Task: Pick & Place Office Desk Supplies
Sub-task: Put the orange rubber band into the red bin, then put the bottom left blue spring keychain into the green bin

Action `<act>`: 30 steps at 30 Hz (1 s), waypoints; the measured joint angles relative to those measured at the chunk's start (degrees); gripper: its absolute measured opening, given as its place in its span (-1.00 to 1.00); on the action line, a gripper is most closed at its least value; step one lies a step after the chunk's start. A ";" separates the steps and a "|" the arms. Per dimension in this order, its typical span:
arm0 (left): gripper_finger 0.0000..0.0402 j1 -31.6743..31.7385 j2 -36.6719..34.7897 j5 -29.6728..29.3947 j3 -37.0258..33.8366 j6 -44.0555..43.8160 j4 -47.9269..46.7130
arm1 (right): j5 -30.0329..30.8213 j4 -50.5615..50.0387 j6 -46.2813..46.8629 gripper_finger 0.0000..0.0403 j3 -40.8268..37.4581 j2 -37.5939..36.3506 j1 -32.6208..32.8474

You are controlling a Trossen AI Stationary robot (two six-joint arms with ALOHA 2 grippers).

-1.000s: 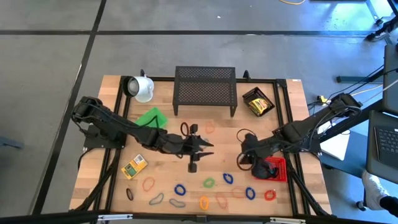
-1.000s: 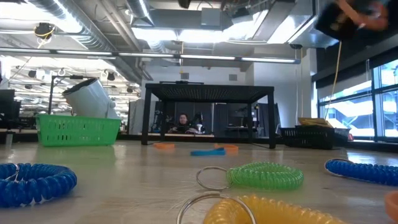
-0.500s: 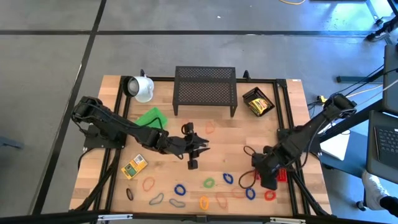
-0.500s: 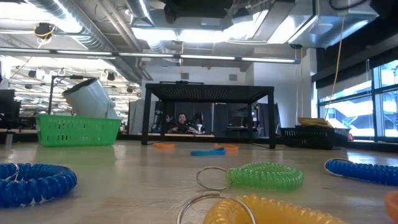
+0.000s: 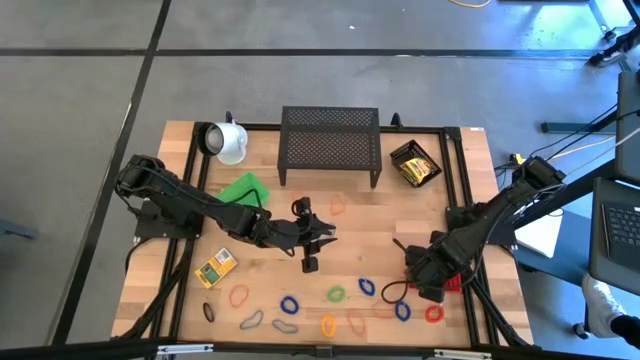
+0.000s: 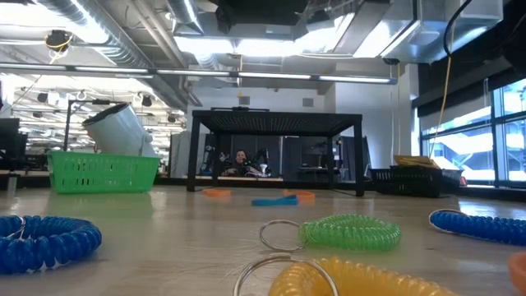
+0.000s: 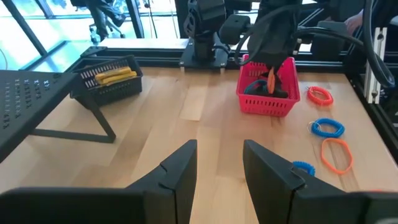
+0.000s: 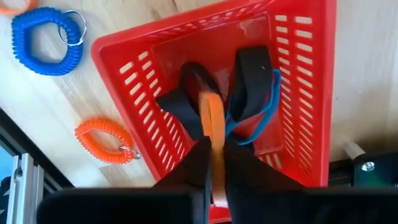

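right pincer (image 8: 213, 163): hanging right over the red basket (image 8: 298, 93), fingers nearly closed, pinching an orange loop (image 8: 213, 124) standing on edge between them
key relation: loop pointing straight down into the basket, long axis in line with the fingers; black and blue loops lying underneath
next move, judged: letting go should be enough, basket wall close by but not blocking
left pincer (image 7: 219, 163): hovering mid counter (image 5: 370, 215), fingers parted, holding nothing; farther from the basket
other supplies: coiled loops lying along the counter's front edge, yellow box (image 5: 215, 267) near the left arm
around: black shelf (image 5: 330, 145), mug (image 5: 229, 141), green basket (image 5: 243, 189)
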 joint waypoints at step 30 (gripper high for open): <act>-0.16 -9.89 2.94 24.75 -0.04 -41.02 -32.92 | 9.56 0.14 -3.82 0.10 0.00 0.08 -0.07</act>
